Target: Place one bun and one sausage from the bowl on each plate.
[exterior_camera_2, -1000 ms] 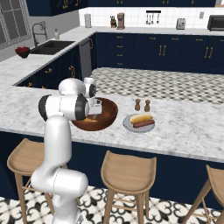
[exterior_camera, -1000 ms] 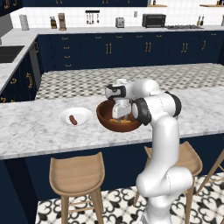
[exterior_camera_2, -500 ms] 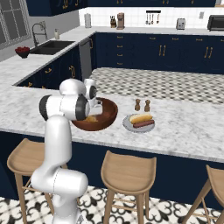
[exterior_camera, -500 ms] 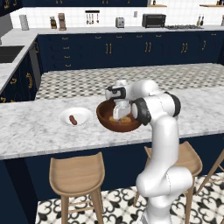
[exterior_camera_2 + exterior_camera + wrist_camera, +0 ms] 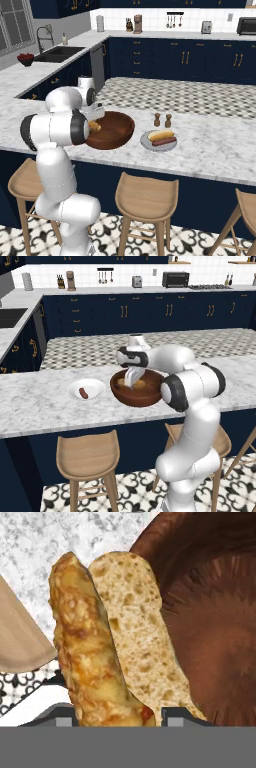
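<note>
Bun, a split golden-brown bread roll point(image 5: 112, 647), sits pinched between the two dark finger tips of the gripper point(image 5: 117, 714).
A second ago the jaws stood wide inside the large reddish-brown wooden bowl point(image 5: 137, 395); now they have closed on the roll there. White plate point(image 5: 75, 387) to the left bears one sausage point(image 5: 83, 392); grey plate point(image 5: 145, 141) bears bun and sausage, unchanged.

**What things look like they are made of**

The big round reddish-brown wooden bowl point(image 5: 215, 637) has a dull, streaky grain. The long split bun point(image 5: 107, 642) looks rough: a bumpy golden crust and pale crumb full of holes. The white and grey marble counter point(image 5: 35, 401) looks smooth and speckled. The tan wooden stools point(image 5: 145, 192) look plain and matt. The small white plate point(image 5: 95, 387) looks smooth.
</note>
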{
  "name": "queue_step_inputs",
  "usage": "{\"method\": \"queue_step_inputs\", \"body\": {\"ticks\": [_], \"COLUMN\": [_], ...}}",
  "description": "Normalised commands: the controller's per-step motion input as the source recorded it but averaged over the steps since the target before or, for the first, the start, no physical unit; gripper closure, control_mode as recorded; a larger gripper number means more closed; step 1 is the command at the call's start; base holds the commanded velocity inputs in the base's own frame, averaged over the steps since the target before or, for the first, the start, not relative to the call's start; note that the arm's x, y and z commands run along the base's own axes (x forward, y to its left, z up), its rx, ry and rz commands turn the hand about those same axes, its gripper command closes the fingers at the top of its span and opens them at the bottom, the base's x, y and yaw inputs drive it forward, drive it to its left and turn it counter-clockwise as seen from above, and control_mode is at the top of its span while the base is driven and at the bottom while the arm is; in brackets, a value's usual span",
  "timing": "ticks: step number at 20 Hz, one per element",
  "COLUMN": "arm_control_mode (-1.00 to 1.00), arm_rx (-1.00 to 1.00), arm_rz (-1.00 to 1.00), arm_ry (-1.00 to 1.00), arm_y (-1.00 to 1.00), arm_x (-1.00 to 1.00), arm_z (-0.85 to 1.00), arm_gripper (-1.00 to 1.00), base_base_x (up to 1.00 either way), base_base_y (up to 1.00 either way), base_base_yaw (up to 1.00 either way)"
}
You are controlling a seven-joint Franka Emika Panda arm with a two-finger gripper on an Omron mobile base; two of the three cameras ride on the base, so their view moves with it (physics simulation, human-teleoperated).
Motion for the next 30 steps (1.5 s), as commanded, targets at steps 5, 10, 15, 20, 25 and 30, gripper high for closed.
{"method": "queue_step_inputs", "body": {"ticks": [5,10,15,20,25,30], "arm_control_mode": [-1.0,-1.0,-1.0,-1.0,-1.0,-1.0], "arm_rx": [0.0,-0.01,0.0,0.0,0.0,-0.04], "arm_rz": [0.01,0.0,-0.08,-0.03,0.0,0.0], "arm_ry": [-0.17,-0.01,-0.19,-0.04,0.0,0.0], "arm_y": [1.0,1.0,1.0,0.32,0.11,0.26], "arm_x": [-0.05,0.09,0.29,0.27,0.9,0.99], "arm_z": [0.79,0.44,-0.03,-0.06,-0.33,-0.53], "arm_gripper": [1.0,1.0,1.0,1.0,1.0,-1.0], "base_base_x": [0.0,0.0,0.0,0.0,0.0,0.0], "base_base_y": [0.0,0.0,0.0,0.0,0.0,0.0], "base_base_yaw": [0.0,0.0,0.0,0.0,0.0,0.0]}}
